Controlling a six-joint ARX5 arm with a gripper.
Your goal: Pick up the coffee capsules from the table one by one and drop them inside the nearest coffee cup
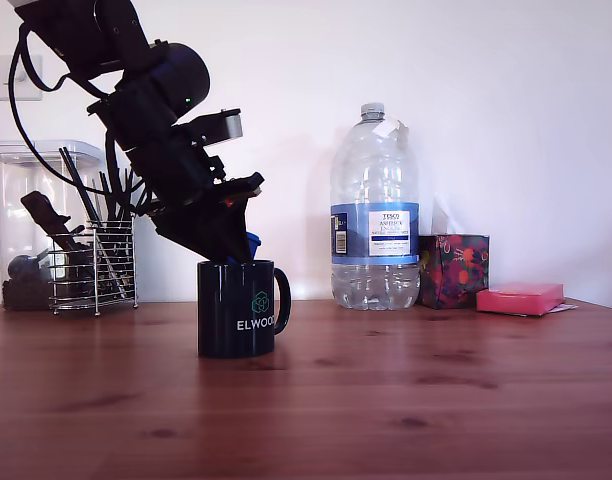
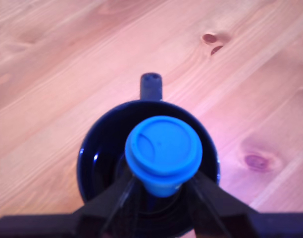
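Your pincer [image 2: 161, 191] was pinching the blue capsule [image 2: 163, 151], its two dark fingers [image 2: 119, 196] pressed against the tapered body from either side. In the wrist view the capsule's round rimmed lid faced the camera, and the pod hung directly over the open mouth of the black coffee cup [image 2: 92, 163], with the cup's handle [image 2: 151, 87] pointing away from the pincer. Whether the pod's lower end had dipped below the rim, you could not tell from that view.

In the exterior view your arm leaned down from the upper left, and the pincer [image 1: 238, 250] sat right at the cup's rim, with a sliver of the blue capsule [image 1: 252, 243] showing just above it. The coffee cup [image 1: 236, 310] stood upright on the wooden counter [image 1: 406, 400], its white lettering and teal logo facing the camera and its handle toward the exterior view's right.

Behind the cup, at the exterior view's left, stood a wire utensil holder [image 1: 94, 270] in front of a clear storage container [image 1: 26, 200]. To the exterior view's right, well apart from the cup, you had a large water bottle [image 1: 374, 210], a patterned tissue box [image 1: 453, 270] just beside it, and a flat pink box [image 1: 519, 298] further right.
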